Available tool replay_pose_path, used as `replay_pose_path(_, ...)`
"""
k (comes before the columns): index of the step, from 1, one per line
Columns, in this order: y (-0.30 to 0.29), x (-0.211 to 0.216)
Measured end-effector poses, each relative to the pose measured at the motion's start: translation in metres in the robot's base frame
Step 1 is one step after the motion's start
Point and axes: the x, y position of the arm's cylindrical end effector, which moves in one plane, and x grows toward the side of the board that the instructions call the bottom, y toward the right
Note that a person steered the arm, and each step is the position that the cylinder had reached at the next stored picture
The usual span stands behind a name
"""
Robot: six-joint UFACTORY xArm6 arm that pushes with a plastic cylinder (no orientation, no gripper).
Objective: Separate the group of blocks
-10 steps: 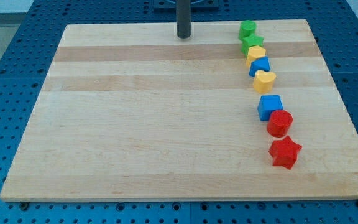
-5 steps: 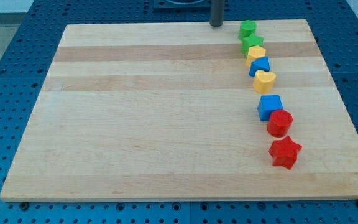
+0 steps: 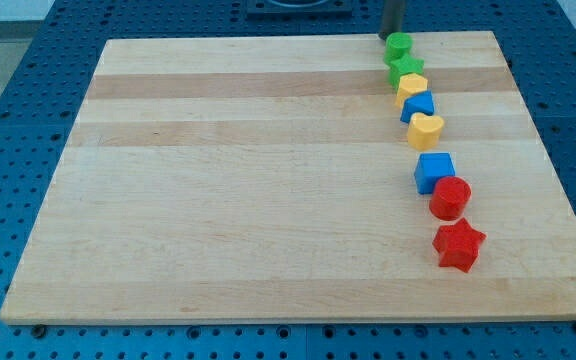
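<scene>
Several blocks stand in a line down the view's right side of the wooden board (image 3: 218, 200). From the top: a green cylinder (image 3: 399, 45), a green star (image 3: 406, 68), a yellow block (image 3: 412, 87), a blue block (image 3: 418, 105), a yellow heart (image 3: 426, 130), a blue cube (image 3: 434, 171), a red cylinder (image 3: 451, 197), and a red star (image 3: 458, 245) a little apart at the bottom. The upper five touch or nearly touch. My tip (image 3: 391, 37) is at the board's top edge, just above and left of the green cylinder, very close to it.
The board lies on a blue perforated table (image 3: 8, 150). The board's top edge (image 3: 268, 41) runs just beside my tip. The arm's dark base (image 3: 298, 8) shows at the view's top.
My tip has moved to the view's right along the board's top edge, from the top middle to just beside the green cylinder. No block has moved.
</scene>
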Motion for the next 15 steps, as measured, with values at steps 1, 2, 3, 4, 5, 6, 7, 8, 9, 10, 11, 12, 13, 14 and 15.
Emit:
replay_pose_path(1, 0.019, 0.005)
replay_pose_path(2, 0.02, 0.006)
replay_pose_path(3, 0.006, 0.028)
replay_pose_path(4, -0.002, 0.035)
replay_pose_path(5, -0.002, 0.035)
replay_pose_path(6, 0.011, 0.035)
replay_pose_path(7, 0.046, 0.04)
replay_pose_path(8, 0.049, 0.062)
replay_pose_path(9, 0.032, 0.092)
replay_pose_path(10, 0.028, 0.096)
replay_pose_path(11, 0.019, 0.095)
replay_pose_path(12, -0.003, 0.087)
replay_pose_path(13, -0.009, 0.085)
replay_pose_path(14, 0.001, 0.085)
replay_pose_path(15, 0.035, 0.064)
